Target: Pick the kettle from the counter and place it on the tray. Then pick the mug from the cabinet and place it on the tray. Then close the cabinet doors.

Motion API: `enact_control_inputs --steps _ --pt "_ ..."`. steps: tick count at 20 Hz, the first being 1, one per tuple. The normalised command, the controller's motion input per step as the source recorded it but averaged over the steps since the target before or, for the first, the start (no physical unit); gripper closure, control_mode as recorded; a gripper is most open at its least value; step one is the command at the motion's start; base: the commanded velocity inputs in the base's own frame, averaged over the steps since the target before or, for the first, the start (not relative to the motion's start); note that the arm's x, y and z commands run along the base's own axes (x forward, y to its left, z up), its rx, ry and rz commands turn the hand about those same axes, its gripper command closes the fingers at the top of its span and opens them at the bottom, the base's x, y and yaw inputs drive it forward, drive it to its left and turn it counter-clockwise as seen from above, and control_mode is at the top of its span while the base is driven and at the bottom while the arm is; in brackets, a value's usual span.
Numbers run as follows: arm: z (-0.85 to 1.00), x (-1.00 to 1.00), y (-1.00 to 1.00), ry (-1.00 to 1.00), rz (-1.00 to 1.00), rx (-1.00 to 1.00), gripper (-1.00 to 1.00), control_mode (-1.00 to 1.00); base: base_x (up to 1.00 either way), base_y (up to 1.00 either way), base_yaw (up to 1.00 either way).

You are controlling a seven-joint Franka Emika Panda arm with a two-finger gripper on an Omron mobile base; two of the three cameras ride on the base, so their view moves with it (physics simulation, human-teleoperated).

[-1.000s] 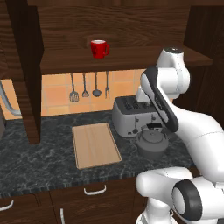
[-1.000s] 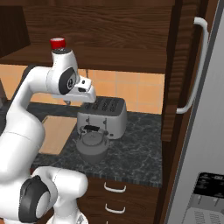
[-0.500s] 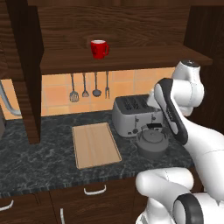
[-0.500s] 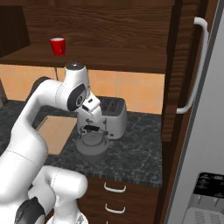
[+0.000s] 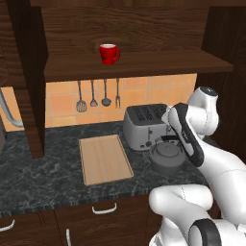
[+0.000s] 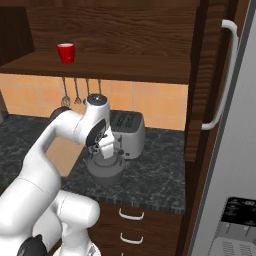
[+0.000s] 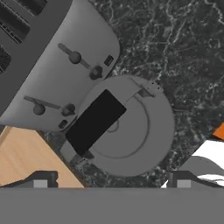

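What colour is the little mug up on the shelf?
The mug is glossy red, clearest in the left base view.

kettle [image 5: 166, 157] before toaster [image 5: 144, 126], right of tray [image 5: 104, 159]

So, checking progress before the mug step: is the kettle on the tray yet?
No, the kettle sits on the counter beside the tray.
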Motion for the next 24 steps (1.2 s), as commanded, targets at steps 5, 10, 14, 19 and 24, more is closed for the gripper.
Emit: enact_control_inputs --steps 5,10,14,19,24 --pt "-0.3 0.35 -0.15 0.01 0.0 0.14 -1.0 -1.0 0.0 0.0 0.0" --pt "-0.21 0.44 -0.04 0.08 0.0 0.0 -1.0 -1.0 0.0 0.0 0.0" --pt "-0.18 0.39 0.0 0.06 -0.01 0.0 -1.0 -1.0 0.0 0.0 0.0" --pt "-0.19 0.15 -0.01 0.0 -0.04 0.0 -1.0 -1.0 0.0 0.0 0.0" --pt "-0.24 0.03 0.01 0.0 -0.06 0.0 -1.0 -1.0 0.0 0.0 0.0"
